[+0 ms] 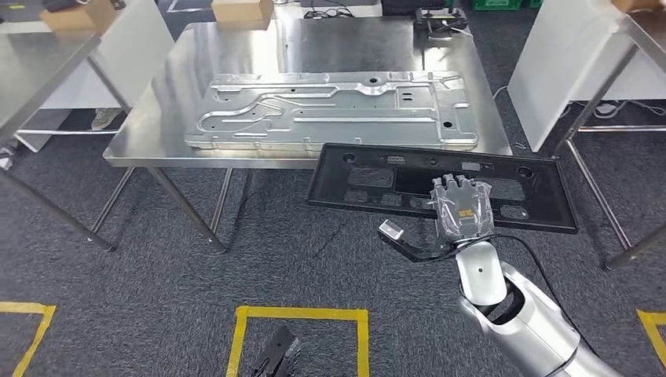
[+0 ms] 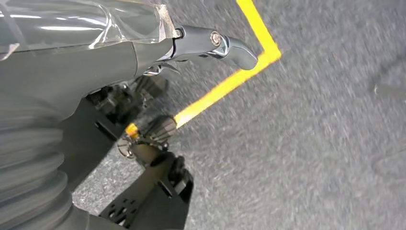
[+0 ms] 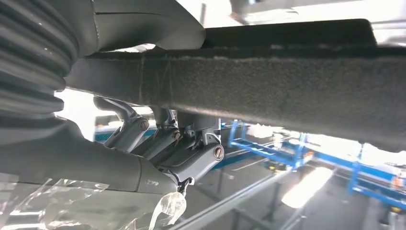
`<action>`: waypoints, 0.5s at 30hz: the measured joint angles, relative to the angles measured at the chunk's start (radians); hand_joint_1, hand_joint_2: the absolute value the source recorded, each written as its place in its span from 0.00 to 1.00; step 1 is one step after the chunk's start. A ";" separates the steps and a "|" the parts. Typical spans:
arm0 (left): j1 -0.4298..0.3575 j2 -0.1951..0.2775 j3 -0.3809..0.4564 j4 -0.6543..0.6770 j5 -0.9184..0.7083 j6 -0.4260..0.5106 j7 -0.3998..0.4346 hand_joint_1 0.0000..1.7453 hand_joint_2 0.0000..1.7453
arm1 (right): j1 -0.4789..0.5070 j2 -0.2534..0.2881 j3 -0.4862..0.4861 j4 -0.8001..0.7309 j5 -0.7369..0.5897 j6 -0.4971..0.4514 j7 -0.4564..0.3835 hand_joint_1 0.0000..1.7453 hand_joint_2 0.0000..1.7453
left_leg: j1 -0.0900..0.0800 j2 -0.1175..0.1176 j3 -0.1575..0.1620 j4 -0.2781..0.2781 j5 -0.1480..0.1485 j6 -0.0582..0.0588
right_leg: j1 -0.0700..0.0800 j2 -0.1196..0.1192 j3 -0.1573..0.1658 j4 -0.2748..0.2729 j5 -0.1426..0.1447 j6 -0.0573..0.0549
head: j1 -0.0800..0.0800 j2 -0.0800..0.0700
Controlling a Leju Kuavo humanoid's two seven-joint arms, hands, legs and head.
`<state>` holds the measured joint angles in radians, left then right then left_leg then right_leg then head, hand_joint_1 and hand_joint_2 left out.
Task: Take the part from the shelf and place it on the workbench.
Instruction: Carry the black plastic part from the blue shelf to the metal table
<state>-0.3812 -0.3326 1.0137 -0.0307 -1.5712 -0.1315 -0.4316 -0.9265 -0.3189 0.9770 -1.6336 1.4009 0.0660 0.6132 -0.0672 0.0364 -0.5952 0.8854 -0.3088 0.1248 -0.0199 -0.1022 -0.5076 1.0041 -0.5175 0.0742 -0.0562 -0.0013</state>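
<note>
Black plastic part, long flat cut-out frame, looks light but flexy; we carry it overlapping the steel workbench edge. Right hand clamps its near rail, off-centre, so expect droop. Left hand hangs over carpet, grip state unclear

Black slotted panel, flat, overlapping workbench edge
</note>
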 joint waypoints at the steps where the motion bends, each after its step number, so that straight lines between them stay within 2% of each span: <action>1: 0.000 0.000 0.000 0.000 0.000 0.000 0.001 0.00 1.00 | 0.000 0.000 -0.001 -0.001 0.001 -0.001 0.001 1.00 1.00 | 0.008 -0.014 0.018 -0.016 0.005 0.001 | 0.000 0.041 -0.017 0.043 -0.018 0.001 | 0.000 0.000; 2: -0.001 -0.001 0.000 0.000 0.000 0.001 0.002 0.00 1.00 | 0.000 -0.002 -0.001 -0.002 0.001 -0.002 0.001 1.00 1.00 | 0.011 -0.029 0.026 -0.021 0.005 0.001 | -0.002 0.078 -0.050 0.105 -0.041 0.005 | 0.000 0.000; 3: -0.001 -0.002 0.000 0.000 0.000 0.001 0.004 0.00 1.00 | 0.001 -0.003 -0.002 -0.002 0.001 -0.003 0.002 1.00 1.00 | 0.015 -0.045 0.030 -0.020 0.002 0.001 | -0.004 0.096 -0.091 0.173 -0.065 0.012 | 0.001 0.000; 4: 0.000 -0.003 0.000 0.000 0.000 0.001 0.005 0.00 1.00 | 0.003 -0.005 -0.002 -0.003 0.001 -0.004 0.002 1.00 1.00 | 0.020 -0.064 0.032 -0.016 -0.003 -0.003 | -0.007 0.102 -0.128 0.224 -0.075 0.021 | 0.001 0.000; 5: 0.001 -0.004 0.000 0.000 0.000 0.001 0.006 0.00 1.00 | 0.005 -0.007 -0.002 -0.003 0.001 -0.004 0.002 1.00 1.00 | 0.026 -0.084 0.033 -0.008 -0.009 -0.010 | -0.012 0.103 -0.152 0.244 -0.066 0.031 | 0.001 0.000; 6: 0.003 -0.003 0.000 0.000 0.000 0.001 0.006 0.00 1.00 | 0.007 -0.007 -0.002 -0.003 0.001 -0.004 0.002 1.00 1.00 | 0.034 -0.104 0.032 0.004 -0.018 -0.019 | -0.018 0.103 -0.155 0.224 -0.037 0.042 | 0.001 0.000; 7: 0.004 -0.003 0.000 0.000 0.000 0.002 0.006 0.00 1.00 | 0.008 -0.007 -0.002 -0.003 0.001 -0.004 0.002 1.00 1.00 | 0.044 -0.124 0.028 0.025 -0.031 -0.031 | -0.028 0.109 -0.141 0.169 0.008 0.057 | 0.001 0.000; 8: 0.005 -0.002 0.000 0.000 0.000 0.002 0.006 0.00 1.00 | 0.010 -0.008 -0.002 -0.002 0.001 -0.004 0.002 1.00 1.00 | 0.051 -0.140 0.021 0.049 -0.047 -0.045 | -0.036 0.128 -0.122 0.115 0.040 0.075 | 0.001 0.000; 9: 0.004 0.000 0.000 0.000 0.000 0.002 0.007 0.00 1.00 | 0.009 -0.010 -0.001 -0.002 0.001 -0.004 0.003 1.00 1.00 | 0.056 -0.155 0.005 0.081 -0.064 -0.059 | -0.050 0.159 -0.109 0.075 0.059 0.089 | 0.003 0.000; 10: 0.004 0.002 0.000 0.000 0.000 0.001 0.008 0.00 1.00 | 0.008 -0.012 -0.001 -0.003 0.001 -0.004 0.003 1.00 1.00 | 0.057 -0.168 -0.013 0.112 -0.077 -0.071 | -0.059 0.188 -0.107 0.059 0.061 0.087 | 0.003 0.000; 11: 0.005 0.004 0.000 0.000 0.000 0.001 0.009 0.00 1.00 | 0.009 -0.013 -0.002 -0.003 0.001 -0.003 0.004 1.00 1.00 | 0.055 -0.177 -0.030 0.133 -0.086 -0.079 | -0.065 0.205 -0.115 0.068 0.048 0.076 | 0.003 0.000; 12: 0.006 0.004 0.000 0.000 0.000 0.000 0.010 0.00 1.00 | 0.009 -0.014 -0.002 -0.003 0.000 -0.004 0.005 1.00 1.00 | 0.054 -0.186 -0.044 0.148 -0.090 -0.085 | -0.071 0.205 -0.123 0.076 0.042 0.059 | 0.003 0.000; 13: 0.007 0.006 0.000 0.000 0.000 0.000 0.009 0.00 1.00 | 0.012 -0.013 -0.002 -0.004 -0.003 -0.005 0.006 1.00 1.00 | 0.053 -0.193 -0.051 0.153 -0.091 -0.088 | -0.071 0.189 -0.127 0.082 0.037 0.042 | 0.001 0.000; 14: 0.009 0.007 0.000 0.000 0.000 0.000 0.009 0.00 1.00 | 0.014 -0.014 -0.003 -0.004 -0.008 -0.006 0.007 1.00 1.00 | 0.052 -0.181 -0.056 0.159 -0.095 -0.092 | -0.071 0.173 -0.127 0.083 0.034 0.033 | 0.001 0.000; 15: 0.009 0.008 0.000 0.000 0.000 0.000 0.009 0.00 1.00 | 0.015 -0.014 -0.004 -0.004 -0.013 -0.009 0.009 1.00 1.00 | 0.052 -0.154 -0.069 0.182 -0.101 -0.097 | -0.069 0.162 -0.125 0.084 0.032 0.028 | 0.001 0.000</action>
<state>-0.3717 -0.3246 1.0132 -0.0305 -1.5712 -0.1316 -0.4227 -0.9118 -0.3332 0.9731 -1.6378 1.3882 0.0571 0.6220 -0.0153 -0.1181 -0.6640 1.0673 -0.4103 0.0277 -0.0884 0.0594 -0.6324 1.0879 -0.4852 0.1023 -0.0547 -0.0011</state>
